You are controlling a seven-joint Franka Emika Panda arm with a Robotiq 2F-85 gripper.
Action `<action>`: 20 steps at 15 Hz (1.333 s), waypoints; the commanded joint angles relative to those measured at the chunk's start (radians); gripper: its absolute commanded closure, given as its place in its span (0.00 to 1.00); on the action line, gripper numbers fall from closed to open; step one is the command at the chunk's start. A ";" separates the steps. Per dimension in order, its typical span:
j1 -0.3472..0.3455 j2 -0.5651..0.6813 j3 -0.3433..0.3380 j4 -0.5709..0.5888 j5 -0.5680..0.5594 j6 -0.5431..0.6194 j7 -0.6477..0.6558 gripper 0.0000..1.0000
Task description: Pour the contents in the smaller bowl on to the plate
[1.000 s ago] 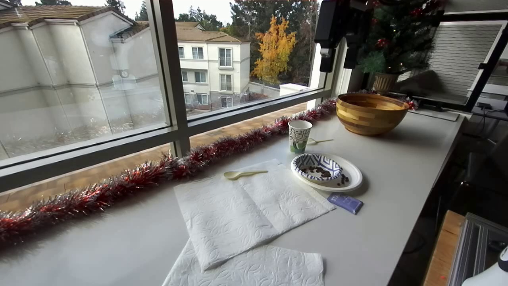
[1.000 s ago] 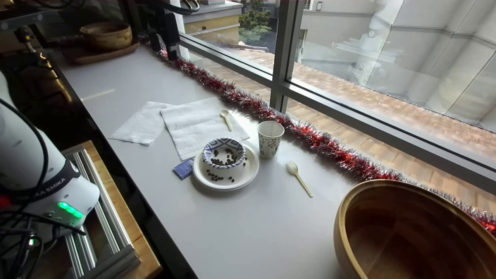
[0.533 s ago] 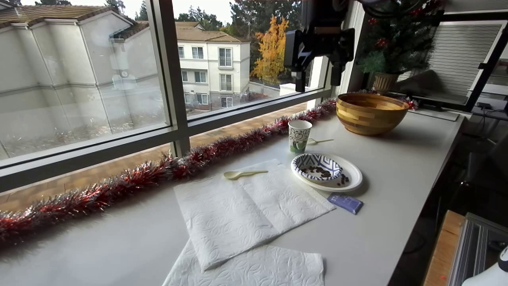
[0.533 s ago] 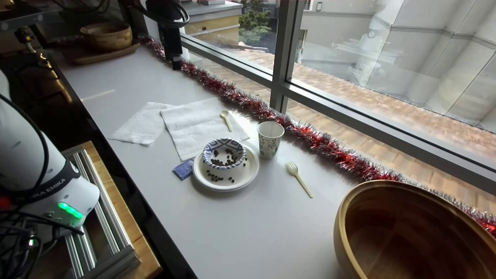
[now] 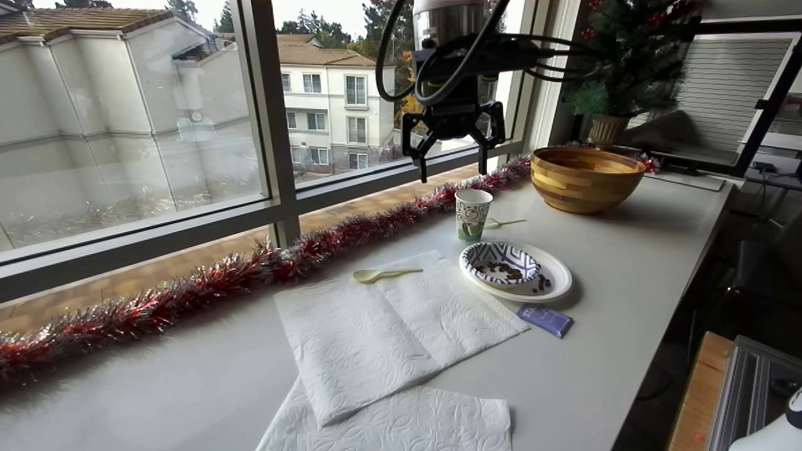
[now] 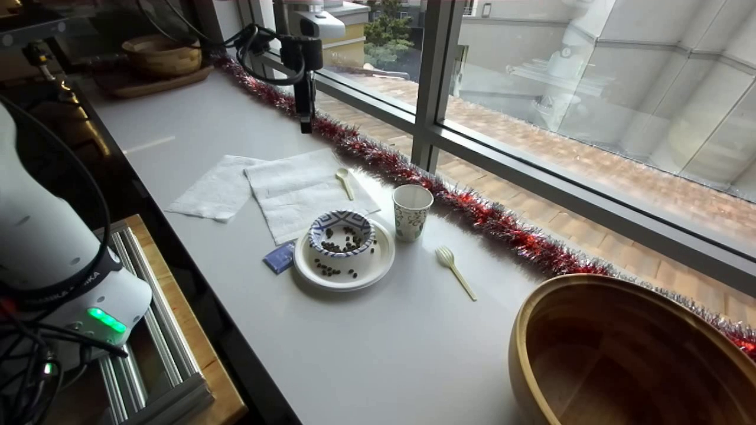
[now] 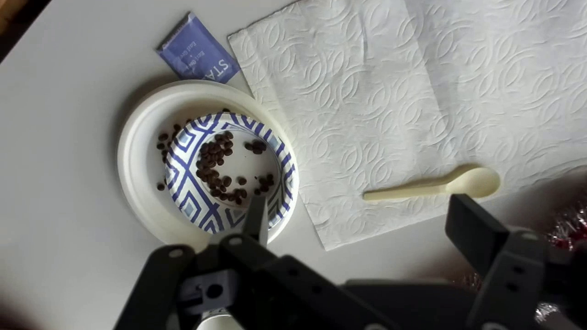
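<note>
I had the pincer (image 5: 453,176) spread with nothing in its grip, high over the tabletop (image 5: 595,351) and well apart from the bowl (image 7: 243,162). It sat on the plate (image 7: 137,156), most of the beans (image 7: 213,149) inside it and some loose on the plate. I took the step to be reaching for the bowl. Best, I judged, was to pass clear of the cup (image 6: 411,218), straddle the rim away from the heaped beans, squeeze lightly since the wall looked flimsy, then lift level and tip low.
</note>
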 commanded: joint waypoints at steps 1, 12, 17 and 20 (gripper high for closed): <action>0.015 0.129 -0.025 0.056 -0.099 0.083 0.114 0.00; 0.070 0.406 -0.174 0.103 -0.314 0.274 0.081 0.00; 0.088 0.432 -0.208 0.094 -0.281 0.268 0.058 0.00; 0.089 0.458 -0.216 0.107 -0.275 0.268 0.050 0.00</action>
